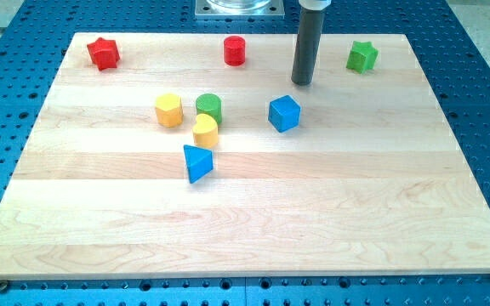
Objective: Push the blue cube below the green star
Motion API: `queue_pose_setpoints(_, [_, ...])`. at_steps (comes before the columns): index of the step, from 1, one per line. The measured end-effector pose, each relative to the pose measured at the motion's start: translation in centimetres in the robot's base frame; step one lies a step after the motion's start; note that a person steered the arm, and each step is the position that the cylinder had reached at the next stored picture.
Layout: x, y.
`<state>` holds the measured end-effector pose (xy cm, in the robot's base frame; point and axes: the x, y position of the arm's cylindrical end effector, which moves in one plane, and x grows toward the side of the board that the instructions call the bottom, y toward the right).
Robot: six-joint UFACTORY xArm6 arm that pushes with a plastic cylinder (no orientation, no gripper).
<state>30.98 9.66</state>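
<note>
On the worktop (245, 221), going from the view's left: a red star (103, 53) at the top corner, then a cluster — yellow hexagon (168, 110), blue triangle (197, 162), yellow heart (205, 130), green cylinder (209, 106) — with a red cylinder (234, 50) above. Next the blue cube (284, 113), mid-board, well apart from the green star (362, 56) at top right. My tip (302, 82) stands just above-right of the cube, not touching. There are no jaws, only a rod. The risk, I judge: from this side a push sends the cube down-left toward the cluster — the tip must first round to its left, and an off-centre contact could spin it away.
</note>
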Motion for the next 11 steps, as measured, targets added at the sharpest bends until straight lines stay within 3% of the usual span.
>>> queue_pose_setpoints(1, [0.7, -2.3])
queue_pose_setpoints(3, [8.3, -7.4])
queue_pose_setpoints(6, [14.2, 2.9])
queue_pose_setpoints(7, [12.2, 5.2])
queue_pose_setpoints(8, [12.2, -0.4])
queue_pose_setpoints(9, [8.5, 1.0])
queue_pose_setpoints(10, [11.4, 5.6])
queue_pose_setpoints(11, [15.6, 6.0])
